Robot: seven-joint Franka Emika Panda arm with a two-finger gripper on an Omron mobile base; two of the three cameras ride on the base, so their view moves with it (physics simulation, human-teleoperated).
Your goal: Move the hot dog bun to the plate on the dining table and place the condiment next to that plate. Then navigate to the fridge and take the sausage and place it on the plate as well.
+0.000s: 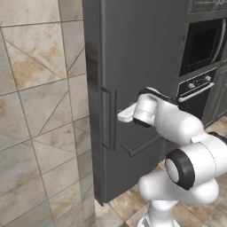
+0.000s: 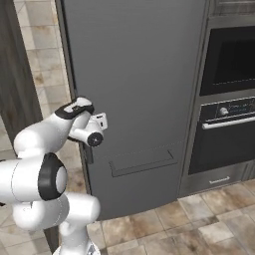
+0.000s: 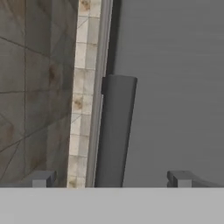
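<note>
The fridge (image 1: 142,66) is seen shut, a tall dark grey slab front taking up most of both base views, with tiled wall to its left and tiled floor (image 2: 199,229) below. A vertical bar handle (image 1: 108,117) is mounted along the door's left edge, and a horizontal bar handle is set lower down on the drawer front. The black wall oven (image 2: 231,99) with its knobs and bar handle is located directly right of the fridge. The arm is bent forward at mid-height, with the hand held level against the fridge front, close to the vertical handle. The gripper (image 3: 111,178) is spread to full width and nothing is held between the fingers. In the hand view the two fingertips (image 3: 41,178) are seen far apart, and the handle (image 3: 114,131) is lined up in the gap between them, closer to the left tip than the right; contact with the handle cannot be confirmed from these views. From the left base view the hand is seen just right of the handle, at about its middle height. In the right base view the wrist is seen over the door's left edge, partly covering the handle. The door is flush, so no interior can be seen.
</note>
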